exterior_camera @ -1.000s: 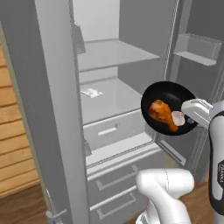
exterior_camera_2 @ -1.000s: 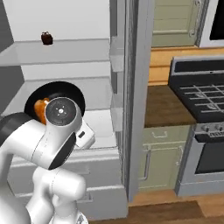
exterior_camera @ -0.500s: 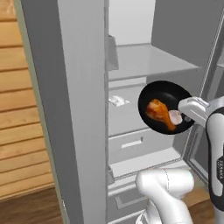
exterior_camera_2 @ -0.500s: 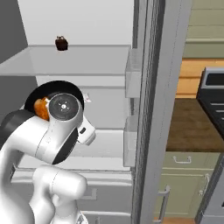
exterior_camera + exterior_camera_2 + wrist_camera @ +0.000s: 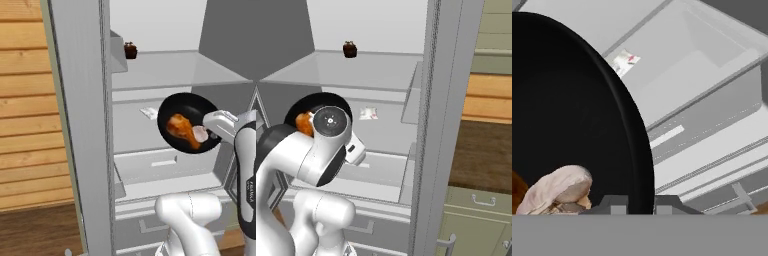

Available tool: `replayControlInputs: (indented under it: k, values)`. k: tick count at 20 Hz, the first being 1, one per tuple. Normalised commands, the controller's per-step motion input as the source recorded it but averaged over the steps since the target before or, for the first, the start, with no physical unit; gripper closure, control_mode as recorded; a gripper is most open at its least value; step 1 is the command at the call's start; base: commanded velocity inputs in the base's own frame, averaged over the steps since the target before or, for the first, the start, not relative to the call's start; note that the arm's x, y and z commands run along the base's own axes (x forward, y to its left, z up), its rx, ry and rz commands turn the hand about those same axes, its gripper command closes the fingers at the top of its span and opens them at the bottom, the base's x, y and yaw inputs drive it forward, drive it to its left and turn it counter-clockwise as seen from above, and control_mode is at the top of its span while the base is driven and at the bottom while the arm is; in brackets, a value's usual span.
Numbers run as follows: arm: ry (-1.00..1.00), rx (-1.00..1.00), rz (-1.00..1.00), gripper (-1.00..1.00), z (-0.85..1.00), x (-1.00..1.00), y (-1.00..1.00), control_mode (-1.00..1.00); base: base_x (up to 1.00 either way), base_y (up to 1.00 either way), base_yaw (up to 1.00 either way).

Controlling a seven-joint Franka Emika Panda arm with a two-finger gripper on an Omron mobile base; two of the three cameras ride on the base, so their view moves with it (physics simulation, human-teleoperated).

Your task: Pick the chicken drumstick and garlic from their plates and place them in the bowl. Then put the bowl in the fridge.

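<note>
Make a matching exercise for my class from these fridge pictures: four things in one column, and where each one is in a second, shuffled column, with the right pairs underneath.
Things
1. bowl
2. chicken drumstick
3. small dark jar
4. small white packet

Places
A. lying flat on the middle fridge shelf
B. standing at the back of the upper fridge shelf
C. clamped by its rim in the gripper, in front of the open fridge
D. inside the bowl, next to the garlic

Pairs: 1-C, 2-D, 3-B, 4-A
</note>
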Motion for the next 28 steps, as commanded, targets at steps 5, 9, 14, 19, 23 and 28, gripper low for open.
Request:
replayControlInputs:
  k: [5, 9, 14, 19, 23, 28]
  values:
    - [0.07, 0.00, 0.00, 1.00, -0.01, 0.81, 0.01, -1.00, 0.00, 0.00, 0.00]
    - [0.05, 0.00, -0.03, 1.00, -0.22, 0.92, 0.12, -1.00, 0.00, 0.00, 0.00]
    - [0.00, 0.00, -0.03, 1.00, -0.48, 0.41, 0.00, -1.00, 0.00, 0.00, 0.00]
    - [0.06, 0.00, -0.02, 1.00, -0.55, 0.53, 0.03, -1.00, 0.00, 0.00, 0.00]
    - [0.08, -0.01, 0.00, 1.00, -0.43, 0.71, 0.22, -1.00, 0.00, 0.00, 0.00]
    - [0.04, -0.06, 0.00, 1.00, -0.40, 0.60, 0.20, -1.00, 0.00, 0.00, 0.00]
